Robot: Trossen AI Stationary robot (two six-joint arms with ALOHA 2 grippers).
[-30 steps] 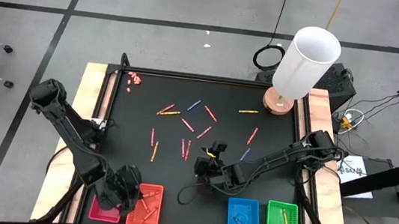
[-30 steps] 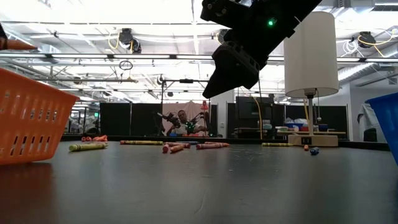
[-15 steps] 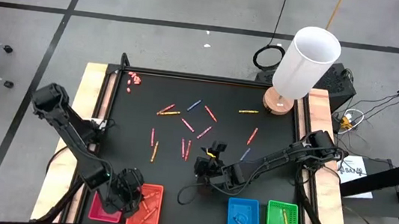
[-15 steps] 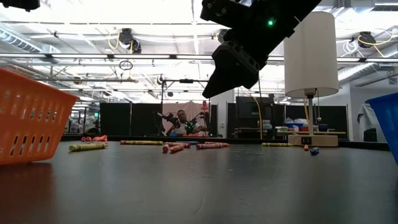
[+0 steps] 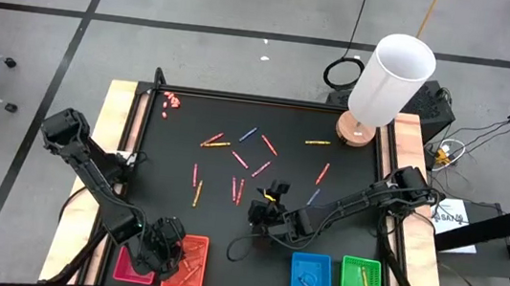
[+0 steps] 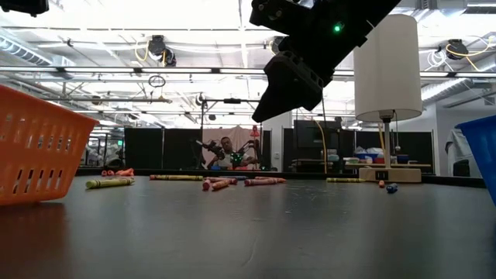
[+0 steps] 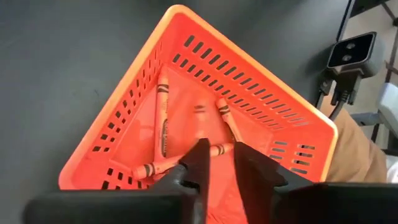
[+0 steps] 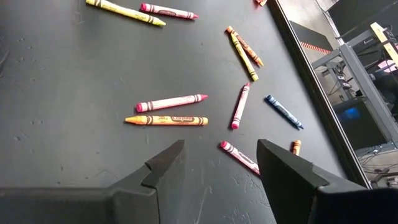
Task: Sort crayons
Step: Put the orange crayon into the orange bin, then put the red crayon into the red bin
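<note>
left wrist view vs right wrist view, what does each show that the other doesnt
Only the left wrist view shows the orange tray, with a few orange crayons lying inside it, seen past the left gripper, its jaws nearly shut and empty. Only the right wrist view shows loose crayons in pink, orange, yellow and blue scattered on the table, past the open right gripper. Both share the black table top.

L pincer (image 7: 222,167) over orange tray (image 7: 134,107) (crayons (image 7: 163,118) inside), fingers nearly closed.
</note>
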